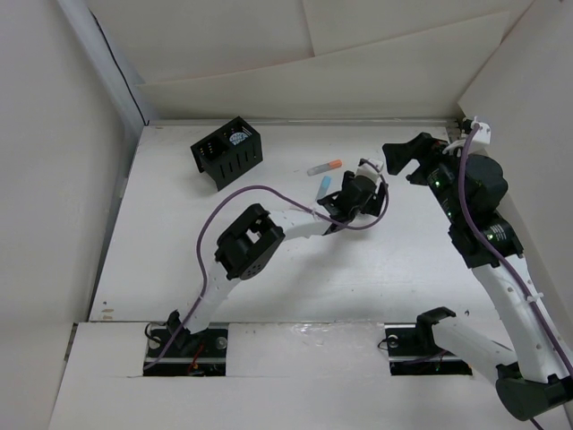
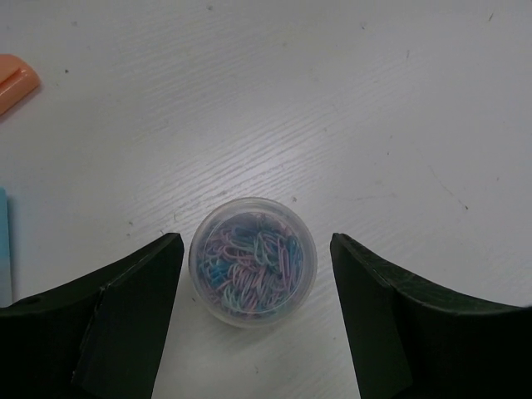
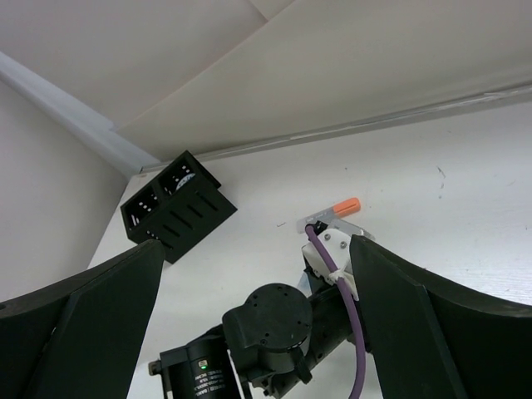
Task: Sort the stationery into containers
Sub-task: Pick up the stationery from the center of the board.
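A small round clear tub of pastel paper clips (image 2: pixel 253 261) stands on the table between the fingers of my left gripper (image 2: pixel 254 278), which is open around it without touching it. In the top view my left gripper (image 1: pixel 363 179) hides the tub. A grey stick with an orange tip (image 1: pixel 324 167) and a light blue stick (image 1: pixel 324 188) lie just left of it. The orange tip (image 2: pixel 12 83) and blue stick (image 2: pixel 3 241) show at the left wrist view's edge. The black slotted organiser (image 1: pixel 228 152) stands at the far left. My right gripper (image 1: pixel 400 161) is open and empty, held above the table.
White walls enclose the table on the left, back and right. The right wrist view looks over the left arm's wrist (image 3: pixel 291 332) toward the organiser (image 3: pixel 177 212) and the orange-tipped stick (image 3: pixel 332 212). A purple cable (image 1: pixel 242 193) loops over the left arm.
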